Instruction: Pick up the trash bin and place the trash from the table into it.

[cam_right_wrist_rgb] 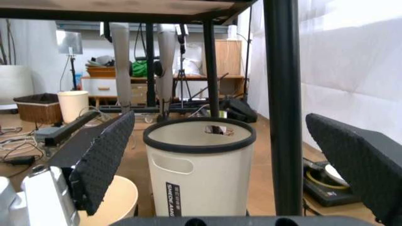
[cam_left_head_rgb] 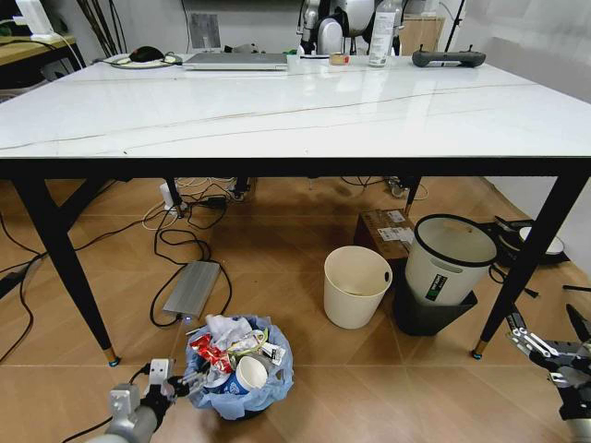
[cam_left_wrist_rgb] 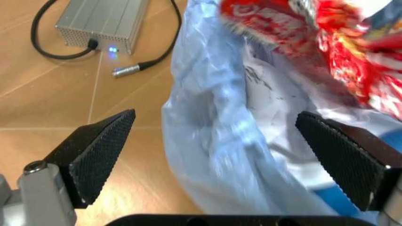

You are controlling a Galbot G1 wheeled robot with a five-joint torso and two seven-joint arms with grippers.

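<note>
Light-blue plastic is bunched over the rim of the trash bin, and the bin sits on the wooden floor in front of the table, down on my left side. It is already full of trash: red wrappers, a white wad and a blue paper cup are piled up in it. I see no litter on the white marble top. A laptop, a bottle and a black remote lie at its far edge, and those are not trash. So I think the clean-up part is done or nearly done, though I can't be sure about the far edge.

My left gripper is low by the floor, right at the near-left side of the bin. Its two black pads are wide apart, and in the left wrist view the blue bag lies between them, not pinched. It holds nothing.

My right gripper is low on my right, near a table leg, well away from the bin. Its fingers are spread apart and empty. It points toward the white bucket with the black rim.
</note>
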